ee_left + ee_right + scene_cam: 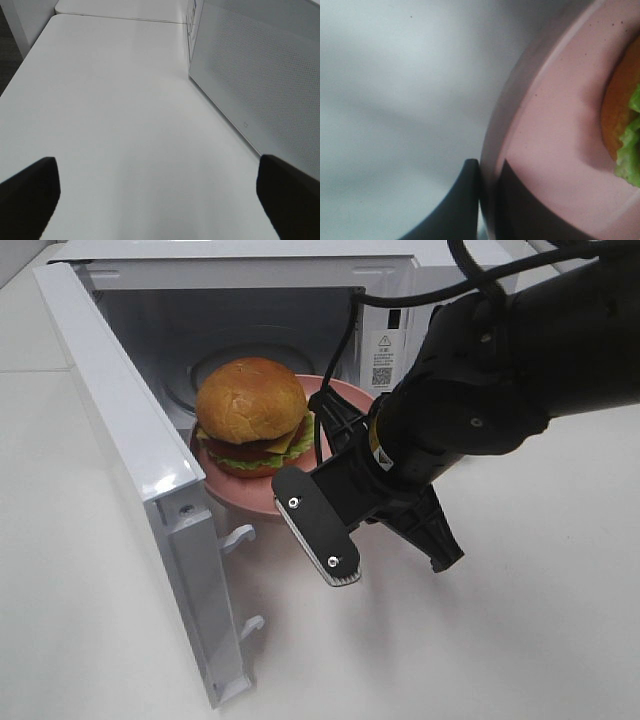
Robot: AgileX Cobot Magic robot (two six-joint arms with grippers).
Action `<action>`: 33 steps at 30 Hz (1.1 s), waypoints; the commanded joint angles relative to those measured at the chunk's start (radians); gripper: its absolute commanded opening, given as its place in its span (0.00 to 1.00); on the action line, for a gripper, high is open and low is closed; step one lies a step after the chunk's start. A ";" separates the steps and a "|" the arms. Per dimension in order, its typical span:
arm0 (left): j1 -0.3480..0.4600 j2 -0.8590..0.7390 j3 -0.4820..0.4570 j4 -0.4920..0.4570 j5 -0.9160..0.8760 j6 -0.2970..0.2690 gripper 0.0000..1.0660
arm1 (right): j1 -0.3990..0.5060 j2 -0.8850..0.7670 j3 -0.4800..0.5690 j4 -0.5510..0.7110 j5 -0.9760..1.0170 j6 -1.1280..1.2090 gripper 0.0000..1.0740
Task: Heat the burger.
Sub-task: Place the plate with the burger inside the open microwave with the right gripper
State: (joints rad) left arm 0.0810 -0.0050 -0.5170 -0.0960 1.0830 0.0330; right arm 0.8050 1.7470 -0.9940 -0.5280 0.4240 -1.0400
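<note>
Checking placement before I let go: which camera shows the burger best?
Exterior high: nearly the whole burger shows, sitting on the pink plate. The right wrist view catches only a sliver of its edge; the left wrist view shows none of it.

One burger point(250, 405) is appearing on view, along with one pink plate point(240, 498) and one white microwave point(250, 270), which is showing one door point(120, 430) carrying two latch hooks point(238, 536). Two black arm tips are figuring across the views: the left end effector point(160, 200) and the right end effector point(487, 175). One white desk point(520, 640) is carrying everything. One warning sticker point(384, 358) is showing on the microwave.
</note>
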 commanded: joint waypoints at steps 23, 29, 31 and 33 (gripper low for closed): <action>0.004 -0.014 0.001 -0.003 -0.012 -0.007 0.95 | -0.032 0.110 -0.205 0.026 0.009 -0.049 0.00; 0.004 -0.014 0.001 -0.003 -0.012 -0.007 0.95 | -0.032 0.157 -0.267 0.045 0.028 -0.048 0.00; 0.004 -0.014 0.001 -0.003 -0.012 -0.007 0.95 | -0.032 0.175 -0.287 0.054 0.053 -0.044 0.00; 0.004 -0.014 0.001 -0.003 -0.012 -0.007 0.95 | -0.032 0.188 -0.305 0.061 0.071 -0.042 0.00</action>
State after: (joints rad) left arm 0.0810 -0.0050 -0.5170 -0.0960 1.0830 0.0330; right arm 0.7780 1.9340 -1.2710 -0.4680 0.5170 -1.0840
